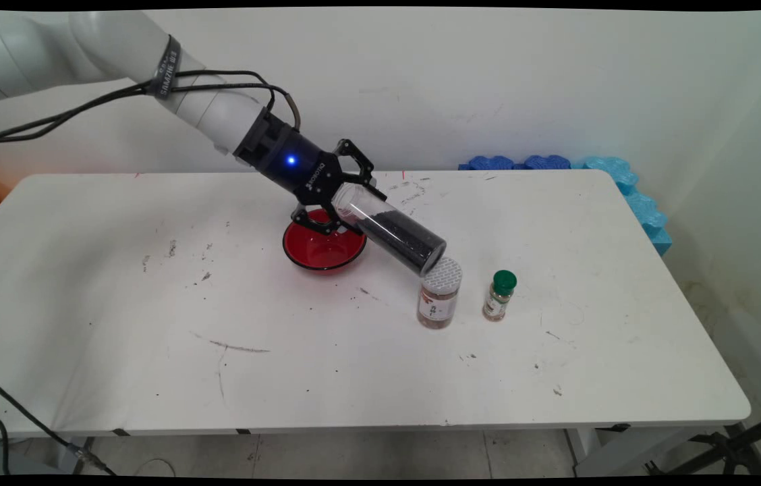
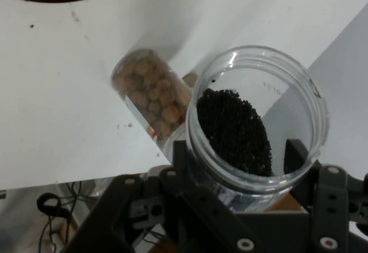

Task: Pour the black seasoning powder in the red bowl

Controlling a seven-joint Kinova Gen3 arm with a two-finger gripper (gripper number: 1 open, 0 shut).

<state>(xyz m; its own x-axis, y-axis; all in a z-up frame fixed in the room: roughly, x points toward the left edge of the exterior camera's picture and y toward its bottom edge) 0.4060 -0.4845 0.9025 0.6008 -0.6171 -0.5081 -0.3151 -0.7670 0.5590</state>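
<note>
GRIPPER: black two-finger gripper (image 1: 347, 196) w/ fingers clamped on the upper part of a clear plastic jar (image 1: 390, 228); hangs above the tabletop (image 1: 117, 324), arm coming in from upper left of main view.

HELD JAR: clear cylinder, no lid seen, part-filled w/ black granules (image 2: 233, 129). Hand view looks straight into its open mouth; granules piled toward the closed end & lower side.

LONG AXIS: strongly tilted. Open mouth is the high end, at the gripper; closed base is the low end, pointing down-right in main view. So it's not tipped mouth-down; contents sit at the base.

JAR BASE vs NUT JAR: base end lies right at the white ribbed lid of the nut jar (image 1: 440, 300). Touching or just above — can't tell from either view.

NUT JAR: upright, filled w/ tan round pieces (look like nuts/chickpeas), labelled. In hand view it shows just beyond the held jar (image 2: 150, 95).

SPICE BOTTLE: small green-capped spice bottle (image 1: 500, 295), upright, just beside nut jar on its right in main view, clear of the held jar.

RED BOWL: red bowl (image 1: 324, 248) on tabletop under/behind the gripper, on the mouth side of the held jar, i.e. opposite way from where the base points. Appears empty.

BACKGROUND: blue foam pieces (image 1: 623, 182) at far right edge by the wall.
</note>
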